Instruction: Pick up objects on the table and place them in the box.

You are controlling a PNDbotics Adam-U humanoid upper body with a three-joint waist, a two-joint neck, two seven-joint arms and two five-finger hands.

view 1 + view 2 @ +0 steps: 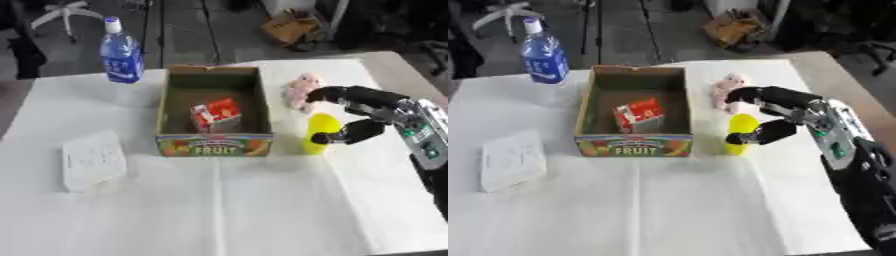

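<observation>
Yellow cup (320, 131) stands on the desk (227, 210) just right of the box (213, 145), my right robot hand (367, 117) open around it, thumb at its front and fingers (325, 94) above it.

A box (213, 145) sits mid-counter (227, 210) with a carton (215, 114) inside it, tilted. Behind the box's left corner stands a bottle (121, 52), and a flat packet (91, 160) lies well to the box's front left. Just right of the box stands a cup (318, 131), with a soft toy (302, 91) behind it beside the box's right wall; the right hand (367, 112) comes in from the right, its fingers (324, 93) above the cup by the toy and its thumb (337, 136) at the cup's front.
</observation>
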